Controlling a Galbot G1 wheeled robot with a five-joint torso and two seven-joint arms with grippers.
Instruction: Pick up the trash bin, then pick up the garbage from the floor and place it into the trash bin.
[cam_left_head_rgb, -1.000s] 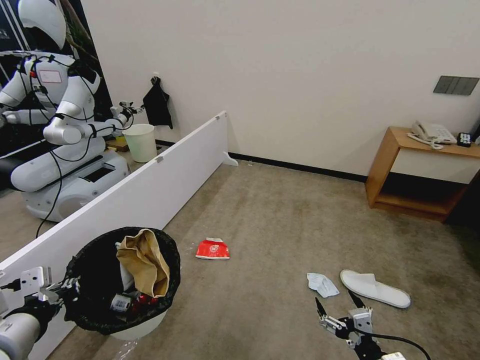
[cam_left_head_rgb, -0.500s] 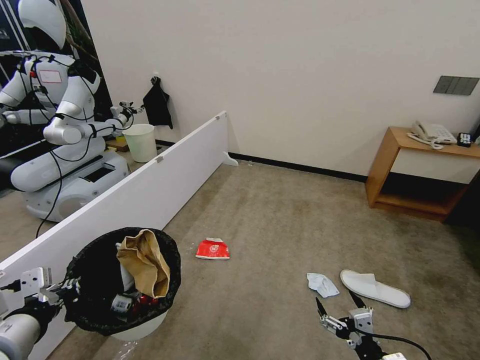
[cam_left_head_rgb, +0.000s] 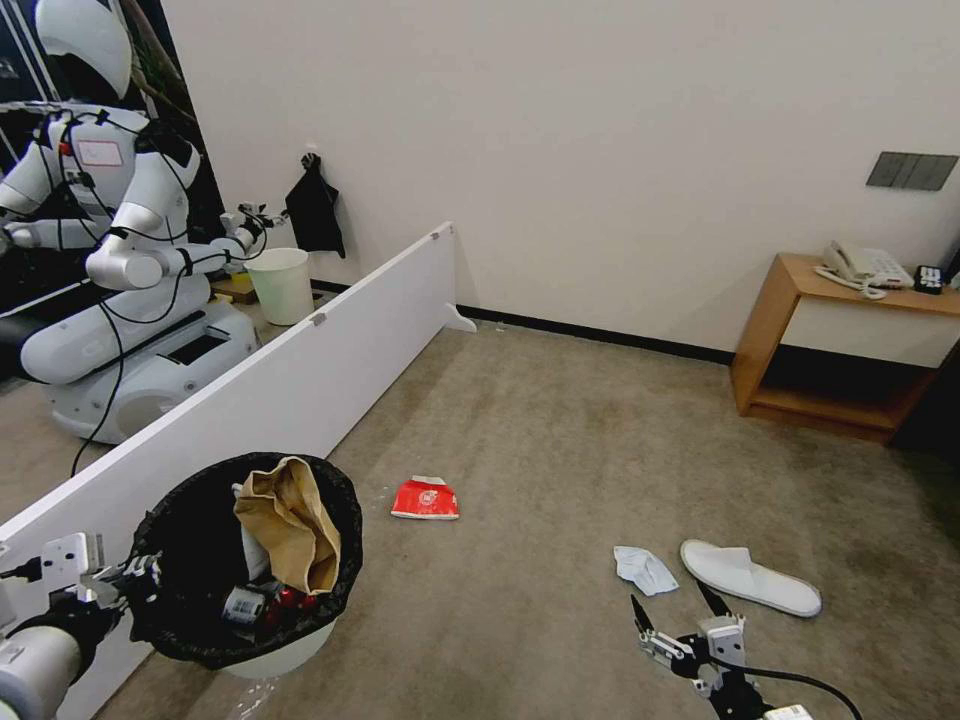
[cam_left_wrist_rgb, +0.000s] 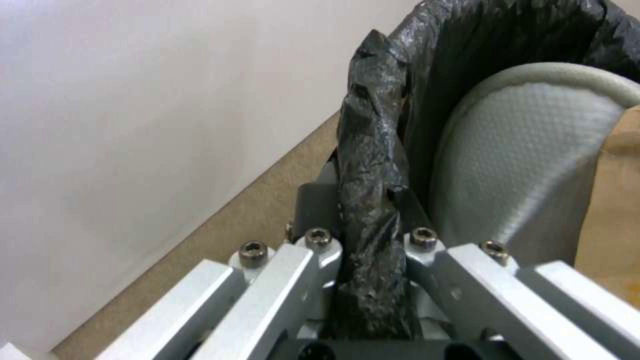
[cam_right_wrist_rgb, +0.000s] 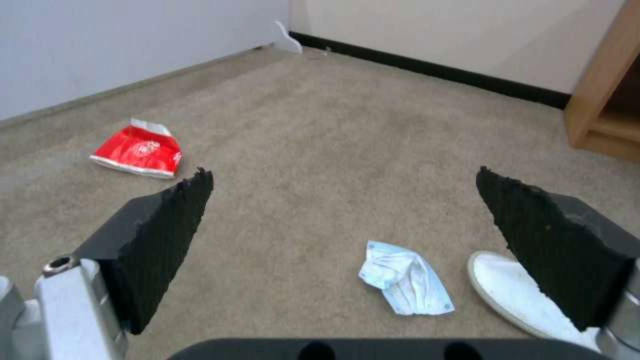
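A: Left side, what's logged?

B: Left gripper at the near left, clamped tight on the bag-covered rim of the trash bin. The left wrist view shows the black liner pinched between the metal fingers. The bin hangs beside the white partition board.

A: Contents?

B: Crumpled brown paper bag leaning against the far rim, a white slipper pressed beside it, a red can and a small bottle lower down.

A: Right side?

B: Right gripper low at the near right, jaws spread wide, holding nothing, above the carpet. Between its black fingertips in the right wrist view lies a pale-blue face mask, with a second white slipper just beside it on the right.

A: Anything else on the floor?

B: Red-white packet, well apart from the mask, ahead of the bin. A wooden side table stands against the far wall.
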